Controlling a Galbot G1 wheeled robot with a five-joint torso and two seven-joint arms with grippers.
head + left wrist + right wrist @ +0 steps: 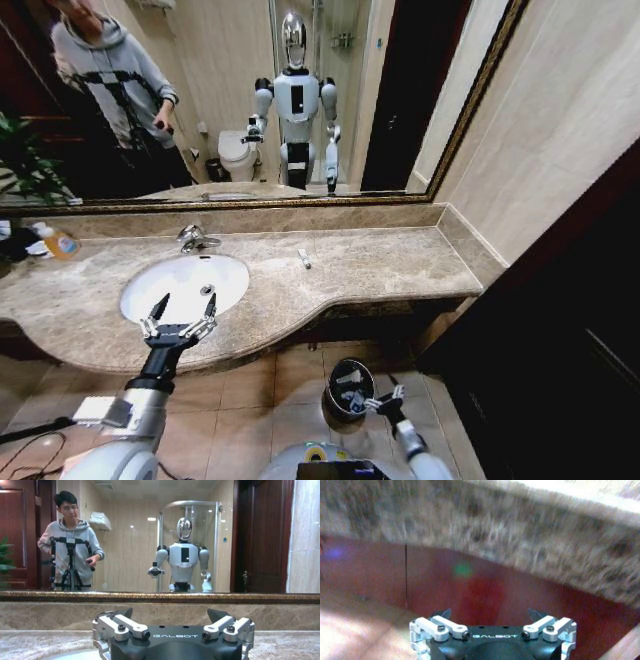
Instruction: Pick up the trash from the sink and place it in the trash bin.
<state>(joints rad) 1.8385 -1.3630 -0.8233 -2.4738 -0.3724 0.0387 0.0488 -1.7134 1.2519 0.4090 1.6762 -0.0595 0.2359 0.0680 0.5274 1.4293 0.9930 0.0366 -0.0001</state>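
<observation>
1. Leaving alone the orange bottle at the far left of the worktop; not counting it as trash.
2. Holding the left end effector above the front rim of the sink, fingers spread wide and carrying nothing; pointing it toward the mirror in the left wrist view, with the same open fingers showing.
3. Finding no loose item in the white basin, just the chrome drain, with the faucet behind it.
4. Spotting one small white tube lying flat on the worktop, right of the sink and well apart from it. Judging it light, stiff and smooth, so likely to roll or skid on the marble; favouring a pinch across its short width at mid-length, coming straight down, fingers closing gently.
5. Moving the right end effector quickly, low beside the bin on the floor, just touching or nearly touching its rim, fingers open and empty in the right wrist view; seeing pale scraps lying inside the bin.
</observation>
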